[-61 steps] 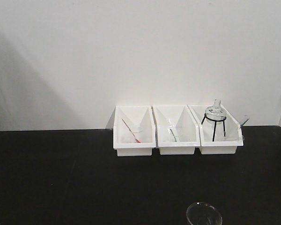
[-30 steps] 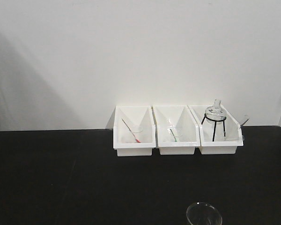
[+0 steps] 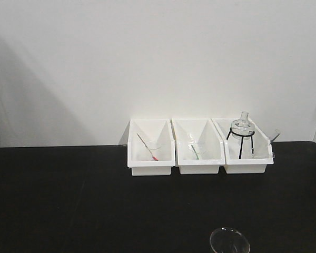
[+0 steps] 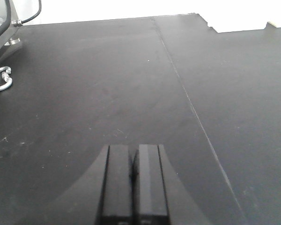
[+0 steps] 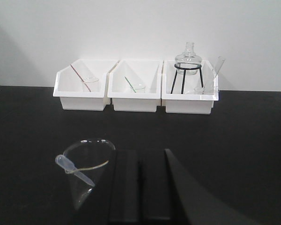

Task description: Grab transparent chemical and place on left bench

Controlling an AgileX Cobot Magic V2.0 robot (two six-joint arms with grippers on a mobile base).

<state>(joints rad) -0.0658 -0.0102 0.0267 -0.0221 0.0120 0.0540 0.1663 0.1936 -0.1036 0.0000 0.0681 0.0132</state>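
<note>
The front camera looks level across a black benchtop (image 3: 68,200) toward a white wall (image 3: 147,58), with three white bins (image 3: 197,158) at middle distance. The right wrist camera faces the same way from lower and closer, its own gripper (image 5: 139,187) filling the bottom edge; both views share the bins and a flask on a tripod (image 5: 188,65). The left wrist camera tilts slightly down over its gripper (image 4: 132,183), close to bare black surface.

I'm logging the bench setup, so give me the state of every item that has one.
transparent chemical: upright on the bench right of centre, pipette inside
round flask: upright on its tripod in the right-hand bin
left gripper: shut, empty
right gripper: shut, empty
</note>
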